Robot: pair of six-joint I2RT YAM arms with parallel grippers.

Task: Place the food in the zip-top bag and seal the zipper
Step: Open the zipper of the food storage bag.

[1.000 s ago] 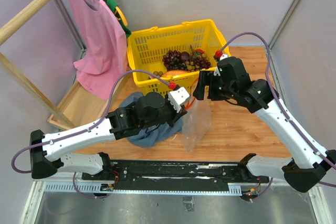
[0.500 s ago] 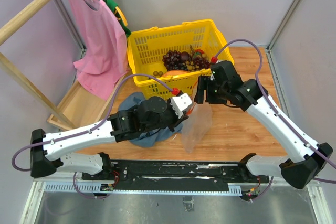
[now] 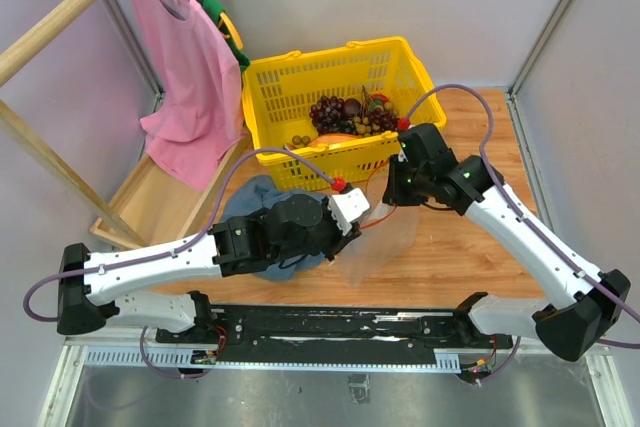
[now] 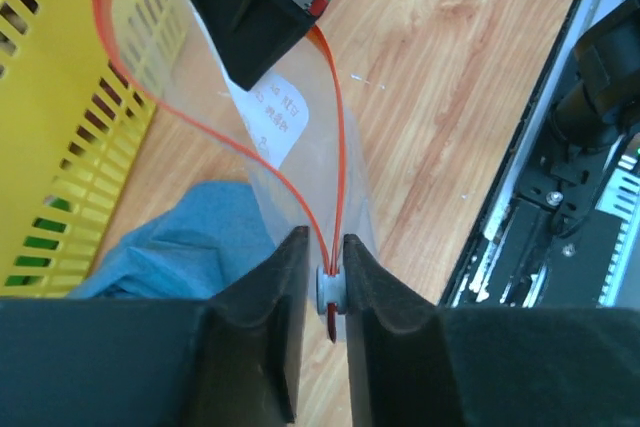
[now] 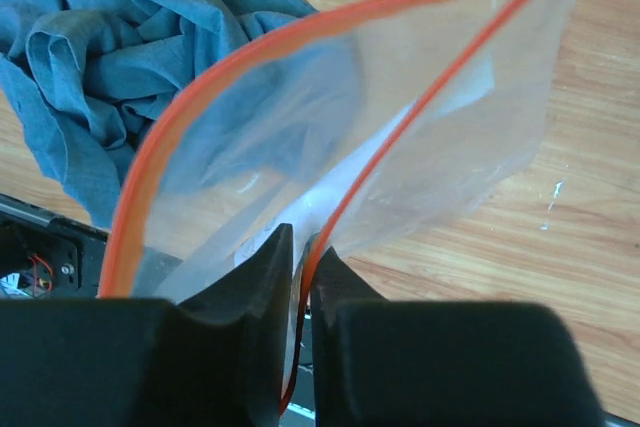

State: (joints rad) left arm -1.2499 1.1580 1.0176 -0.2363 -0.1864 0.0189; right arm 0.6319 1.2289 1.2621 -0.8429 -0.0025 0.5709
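The clear zip-top bag [image 3: 385,237] hangs above the table between my two arms, its mouth spread open. My left gripper [image 4: 326,267] is slightly open around the small grey slider at one end of the orange-red zipper [image 4: 340,147]. At the other end my right gripper [image 5: 303,247] is shut on one lip of the zipper [image 5: 230,67]. From above, the left gripper [image 3: 358,215] and the right gripper [image 3: 392,192] sit close together. The food lies in the basket: dark purple grapes [image 3: 335,110] and the orange-red wedge [image 3: 335,139]. The bag's white label [image 4: 285,117] shows through the plastic.
The yellow basket [image 3: 330,50] stands at the back of the table, just beyond the bag. A crumpled blue-grey cloth [image 3: 262,197] lies under my left arm. Pink clothing [image 3: 190,57] hangs on a wooden rack at the left. A black rail [image 3: 330,322] runs along the near edge.
My right gripper has come down and shut on the bag's mouth. The left gripper slid nearer with the slider. The bag hangs lower.
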